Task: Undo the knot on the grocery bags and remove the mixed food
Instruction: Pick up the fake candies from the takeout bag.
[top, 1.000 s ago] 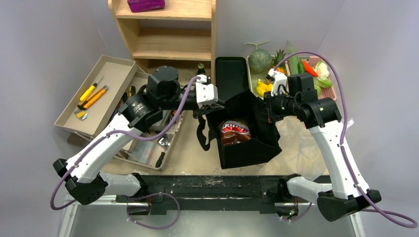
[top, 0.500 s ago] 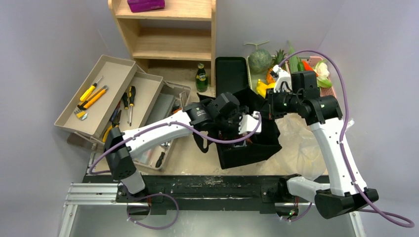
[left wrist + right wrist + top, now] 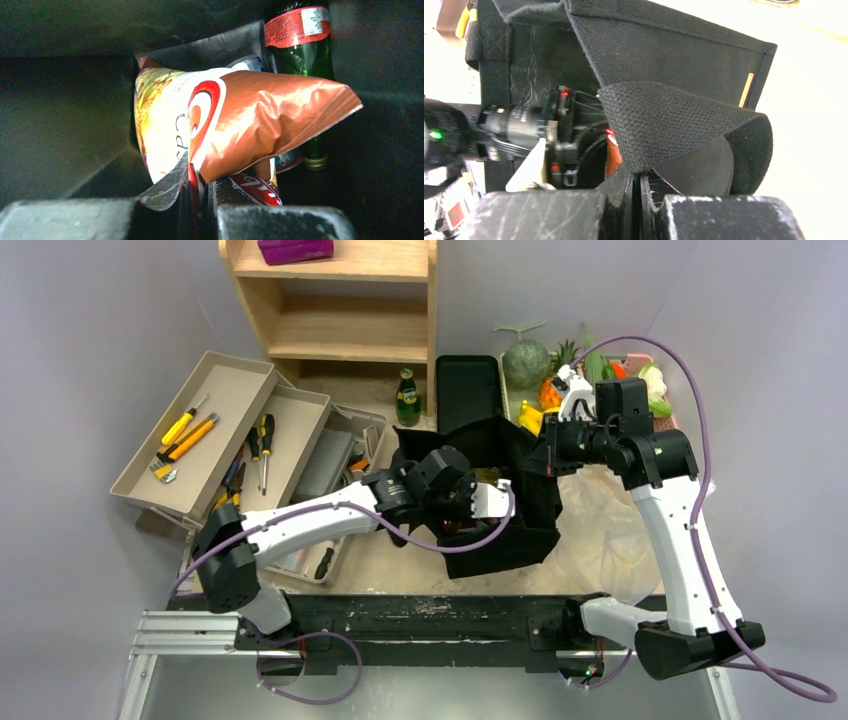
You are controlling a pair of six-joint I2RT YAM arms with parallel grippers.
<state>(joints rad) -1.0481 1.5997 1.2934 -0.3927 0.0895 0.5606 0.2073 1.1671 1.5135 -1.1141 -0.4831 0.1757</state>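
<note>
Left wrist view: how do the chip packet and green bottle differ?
The chip packet is crinkled orange-brown foil, in front; the green bottle is smooth glass, partly hidden behind it. The left gripper pinches the packet; the bottle is ungripped. Both sit inside the black bag.

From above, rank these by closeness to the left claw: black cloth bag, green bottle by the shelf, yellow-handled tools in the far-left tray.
1. Black cloth bag: the left gripper is inside it, pinching the chip packet.
2. Green bottle: farther back, beside the shelf.
3. Yellow-handled tools: farthest, in the far-left tray.
</note>
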